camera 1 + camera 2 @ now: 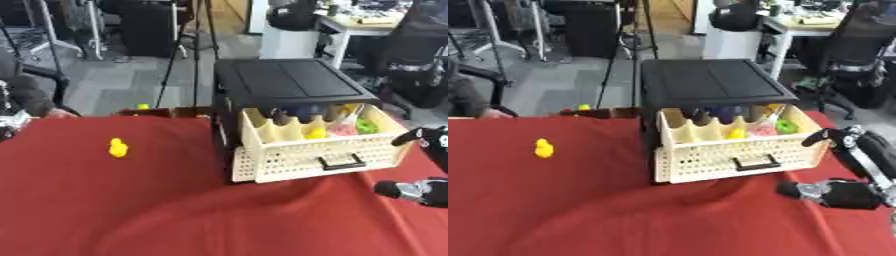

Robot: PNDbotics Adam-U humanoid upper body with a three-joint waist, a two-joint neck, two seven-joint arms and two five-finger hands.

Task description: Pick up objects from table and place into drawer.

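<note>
A small yellow duck-like toy [117, 147] lies alone on the red tablecloth [131, 200] at the left. The cream drawer [737, 150] of the black cabinet [710, 82] stands pulled out, and holds yellow, pink, green and dark blue things. My right hand [846, 165] hovers just right of the drawer front, fingers spread and relaxed, holding nothing. My left hand shows partly at the left edge of the left eye view.
A small yellow-green thing [143, 106] sits at the table's far edge beside a brown object. A person's sleeve [26, 97] shows at the far left edge. Office chairs, desks and tripod legs stand beyond the table.
</note>
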